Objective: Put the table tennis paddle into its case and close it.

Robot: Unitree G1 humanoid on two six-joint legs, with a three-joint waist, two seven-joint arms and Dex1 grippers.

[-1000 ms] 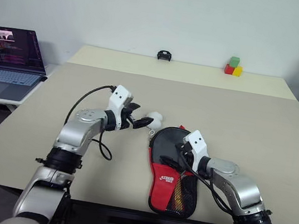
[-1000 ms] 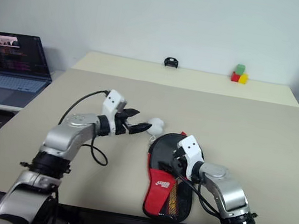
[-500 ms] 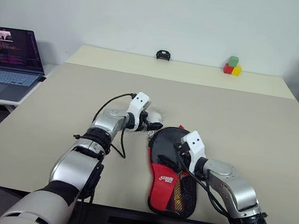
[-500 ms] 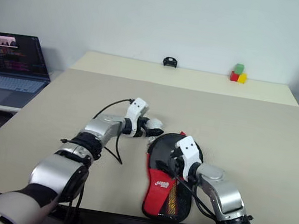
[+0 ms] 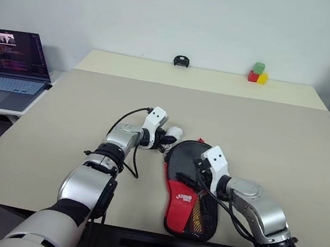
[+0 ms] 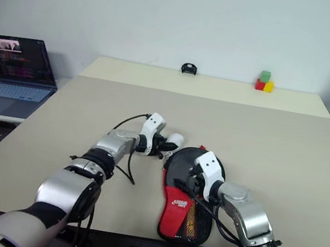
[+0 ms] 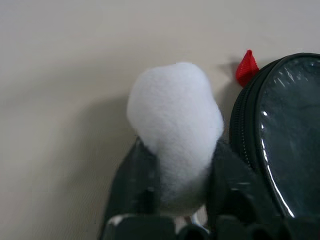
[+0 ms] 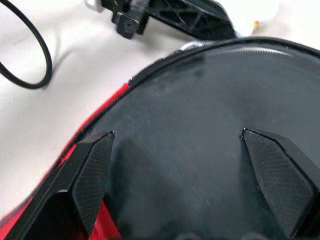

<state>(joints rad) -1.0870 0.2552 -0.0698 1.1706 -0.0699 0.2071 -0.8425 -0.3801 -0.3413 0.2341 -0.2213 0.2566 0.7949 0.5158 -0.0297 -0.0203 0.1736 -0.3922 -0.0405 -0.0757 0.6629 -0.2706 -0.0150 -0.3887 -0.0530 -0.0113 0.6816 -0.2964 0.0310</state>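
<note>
Left claw [image 7: 175,200] advanced, now clenched on pompom [image 7: 175,125]; right claw [image 8: 192,165] released over case [image 5: 189,189].

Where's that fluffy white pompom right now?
The white pompom is pinched in the left gripper, on the table just left of the case's rounded top.

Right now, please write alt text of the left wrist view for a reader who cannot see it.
Two black fingers of the left gripper are shut on a white pompom. Beside it, on the beige table, lies the black zip case with a small red tab at its edge.
</note>
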